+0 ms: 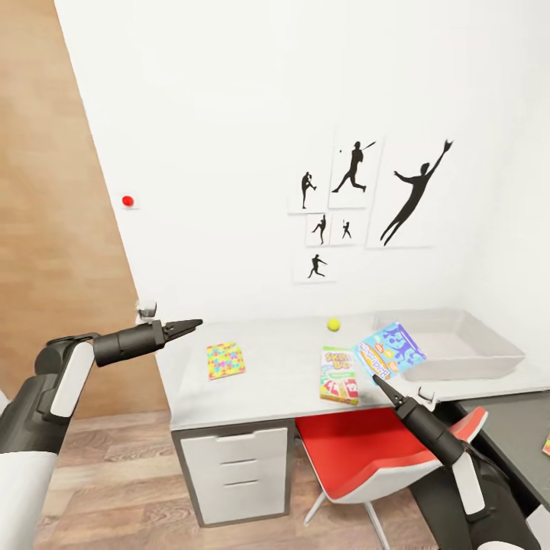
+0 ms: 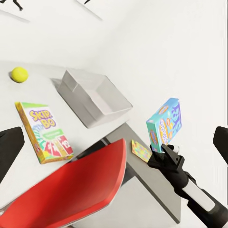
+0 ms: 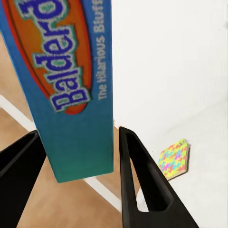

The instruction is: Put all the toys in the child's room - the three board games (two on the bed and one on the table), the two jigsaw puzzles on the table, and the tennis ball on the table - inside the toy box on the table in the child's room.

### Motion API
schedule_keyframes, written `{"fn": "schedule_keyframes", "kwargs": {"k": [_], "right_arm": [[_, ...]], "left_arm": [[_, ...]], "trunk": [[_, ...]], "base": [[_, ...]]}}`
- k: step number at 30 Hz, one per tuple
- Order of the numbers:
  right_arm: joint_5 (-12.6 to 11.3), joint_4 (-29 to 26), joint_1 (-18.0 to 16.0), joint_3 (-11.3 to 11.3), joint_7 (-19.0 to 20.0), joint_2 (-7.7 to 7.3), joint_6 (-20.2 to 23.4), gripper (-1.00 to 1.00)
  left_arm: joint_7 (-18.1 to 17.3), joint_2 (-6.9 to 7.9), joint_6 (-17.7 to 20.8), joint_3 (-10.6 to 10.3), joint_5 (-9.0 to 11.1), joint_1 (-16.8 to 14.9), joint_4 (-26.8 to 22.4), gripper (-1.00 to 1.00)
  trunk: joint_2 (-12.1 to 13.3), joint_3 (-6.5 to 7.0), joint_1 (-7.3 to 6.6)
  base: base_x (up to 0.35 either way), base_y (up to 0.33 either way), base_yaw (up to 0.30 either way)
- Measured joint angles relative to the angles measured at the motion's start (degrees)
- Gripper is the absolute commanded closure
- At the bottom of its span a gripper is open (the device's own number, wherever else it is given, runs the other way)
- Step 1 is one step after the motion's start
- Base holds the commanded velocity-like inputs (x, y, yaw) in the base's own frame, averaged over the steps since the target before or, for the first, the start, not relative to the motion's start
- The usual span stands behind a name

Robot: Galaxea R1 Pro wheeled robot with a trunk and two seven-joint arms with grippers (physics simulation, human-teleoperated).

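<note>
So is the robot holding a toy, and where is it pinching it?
Yes. The right pincer holds the blue board game by its lower edge, lifted beside the toy box. The left pincer holds nothing.

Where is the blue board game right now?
In the head view the blue board game is held up in the right gripper, above the table, between the Skip-Bo box and the toy box.

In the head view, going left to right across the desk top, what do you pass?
Left gripper → jigsaw puzzle → Skip-Bo box → blue game box, held up by the right gripper → grey toy box. The tennis ball sits farther back, about level with the Skip-Bo box.
</note>
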Motion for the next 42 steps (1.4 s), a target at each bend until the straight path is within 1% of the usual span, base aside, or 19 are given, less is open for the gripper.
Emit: {"fn": "schedule_keyframes", "kwargs": {"k": [5,14,22,35,42], "right_arm": [[-0.02,0.01,-0.01,0.0,0.0,0.01,0.01,1.0],[-0.02,0.01,-0.02,-0.01,0.01,-0.04,0.1,1.0],[0.02,0.0,-0.03,-0.02,0.01,-0.03,0.09,1.0],[0.02,0.0,-0.01,0.0,0.0,-0.03,0.09,1.0],[-0.01,0.01,-0.02,-0.02,0.0,-0.05,0.09,1.0]], "left_arm": [[0.0,0.0,-0.02,0.0,-0.02,0.01,-0.01,-1.0],[0.01,0.01,-0.04,0.01,0.0,0.02,-0.02,-1.0],[0.0,0.01,-0.04,0.01,0.01,0.02,-0.01,-1.0],[0.0,-0.01,-0.04,0.0,0.0,0.01,0.0,-1.0],[0.0,0.0,-0.04,0.01,0.0,0.01,-0.02,-1.0]], "trunk": [[0.0,0.0,0.0],[0.0,0.0,0.0],[0.0,0.0,-0.02],[0.0,0.3,-0.02],[0.0,0.46,-0.01]], "base": [[0.002,-0.001,-0.172],[0.009,-0.005,-0.016],[0.157,-0.141,-0.021],[0.144,-0.095,-0.226],[0.116,-0.018,-0.195]]}}
